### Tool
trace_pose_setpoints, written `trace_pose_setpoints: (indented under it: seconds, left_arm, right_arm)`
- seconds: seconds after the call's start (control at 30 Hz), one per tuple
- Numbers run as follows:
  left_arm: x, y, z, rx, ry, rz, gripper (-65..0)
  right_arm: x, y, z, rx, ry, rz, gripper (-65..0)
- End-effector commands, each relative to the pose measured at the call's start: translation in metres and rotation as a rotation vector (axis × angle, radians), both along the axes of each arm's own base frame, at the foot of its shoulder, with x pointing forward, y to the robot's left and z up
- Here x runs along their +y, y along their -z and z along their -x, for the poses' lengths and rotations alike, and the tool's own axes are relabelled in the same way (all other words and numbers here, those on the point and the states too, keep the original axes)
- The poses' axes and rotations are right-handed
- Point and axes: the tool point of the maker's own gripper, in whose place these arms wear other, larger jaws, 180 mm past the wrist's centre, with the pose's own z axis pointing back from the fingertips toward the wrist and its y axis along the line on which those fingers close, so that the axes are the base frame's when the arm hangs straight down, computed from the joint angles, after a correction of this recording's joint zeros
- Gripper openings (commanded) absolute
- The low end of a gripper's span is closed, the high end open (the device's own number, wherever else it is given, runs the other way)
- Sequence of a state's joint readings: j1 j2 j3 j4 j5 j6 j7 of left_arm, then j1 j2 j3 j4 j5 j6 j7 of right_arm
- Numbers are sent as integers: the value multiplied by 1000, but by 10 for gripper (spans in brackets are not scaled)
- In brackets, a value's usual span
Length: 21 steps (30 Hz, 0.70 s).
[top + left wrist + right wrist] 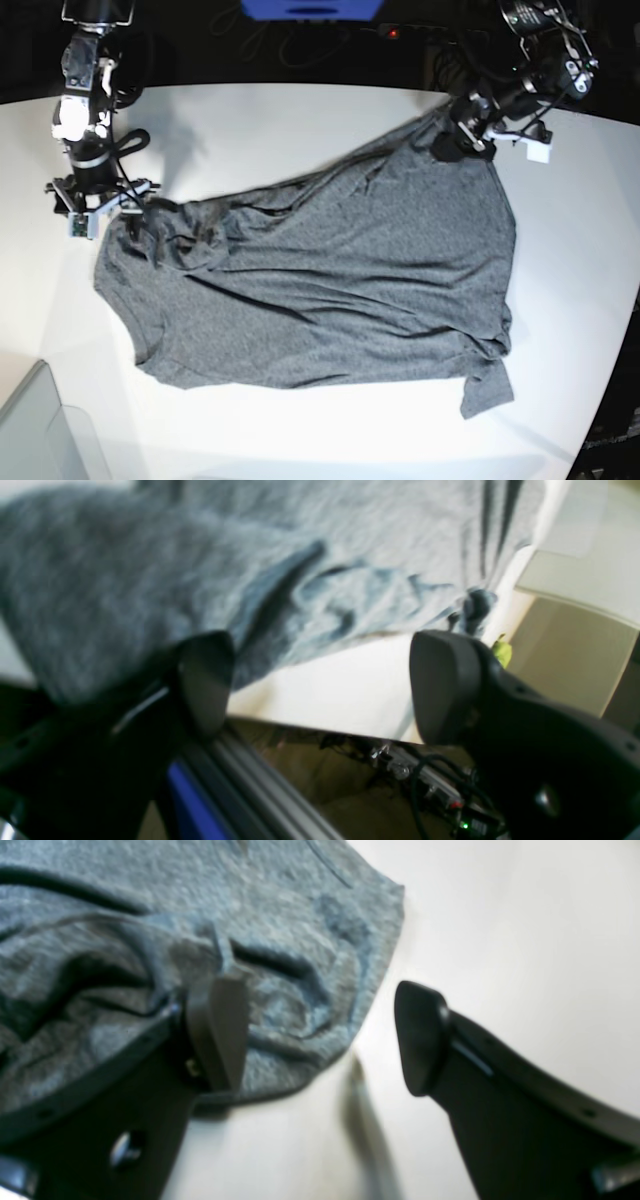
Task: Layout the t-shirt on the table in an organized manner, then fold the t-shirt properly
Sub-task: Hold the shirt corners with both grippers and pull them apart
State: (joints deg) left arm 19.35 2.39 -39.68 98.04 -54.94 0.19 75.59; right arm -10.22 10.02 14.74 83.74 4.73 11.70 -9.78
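With both corners pulled out toward ten and two o'clock, I see the left tool (320, 685) and right tool (320, 1037) parted, empty, letting the t-shirt (330, 290) lie spread on the table (300, 120).

You've got the right gripper (320, 1040) spread wide, its two dark fingers well apart with nothing between them. The left-hand finger (217, 1032) sits over the rumpled edge of the heather-grey knit t-shirt (150, 940); the other (420, 1040) hangs above the bare, glossy white tabletop (500, 930). The cloth lies creased and bunched there.
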Motion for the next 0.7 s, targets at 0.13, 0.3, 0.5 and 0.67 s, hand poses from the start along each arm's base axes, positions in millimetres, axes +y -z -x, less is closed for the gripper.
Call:
trace_pose_setpoints:
  seconds: [0.13, 0.3, 0.5, 0.67]
  left_arm:
    - [9, -3, -6, -21, -8, -34, -115]
    - [23, -1, -21, -55, -65, -129, -115]
    - [40, 3, -35, -70, -87, -267, -114]
    - [51, 18, -39, -26, -90, -321, -115]
  right_arm:
    - [-8, -15, -6, -46, -9, 32, -192]
    - [-8, -15, -6, -46, -9, 32, -192]
    - [13, -11, -5, -32, -115, -1, -194]
    - [18, -8, -6, -26, -143, -15, -194]
